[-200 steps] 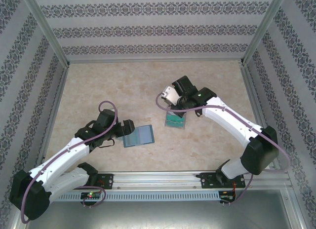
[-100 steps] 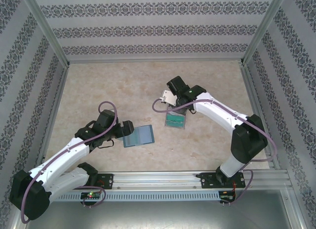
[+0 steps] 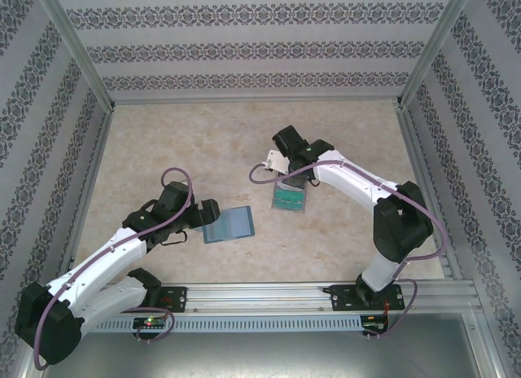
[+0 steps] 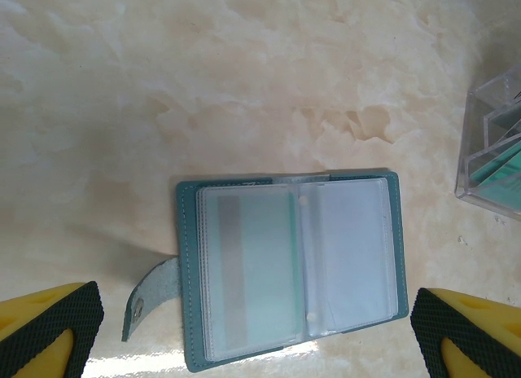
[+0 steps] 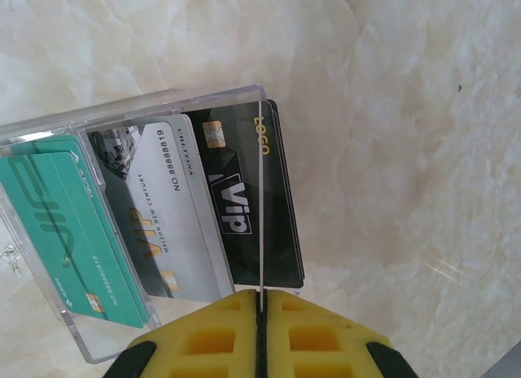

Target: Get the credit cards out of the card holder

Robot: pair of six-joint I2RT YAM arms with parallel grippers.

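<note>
The card holder (image 3: 228,225) lies open on the table (image 3: 163,142) close to its near edge, left of centre. One credit card (image 4: 248,268) sits in one of its two panels, and the side tab (image 4: 153,298) juts from that panel's outer edge. To the holder's right and a little farther back stands a clear box (image 3: 289,200), apart from it, with several cards (image 5: 167,207) side by side inside. Over the endmost card a thin sheet (image 5: 260,199) stands on edge, perhaps another card, pinched in the right gripper (image 5: 260,301).

The top camera looks down from behind over the whole tabletop (image 3: 203,142). The left wrist camera hangs close above the card holder (image 4: 289,268); the right sits closer over the clear box (image 5: 122,111), whose corner the left also catches.
</note>
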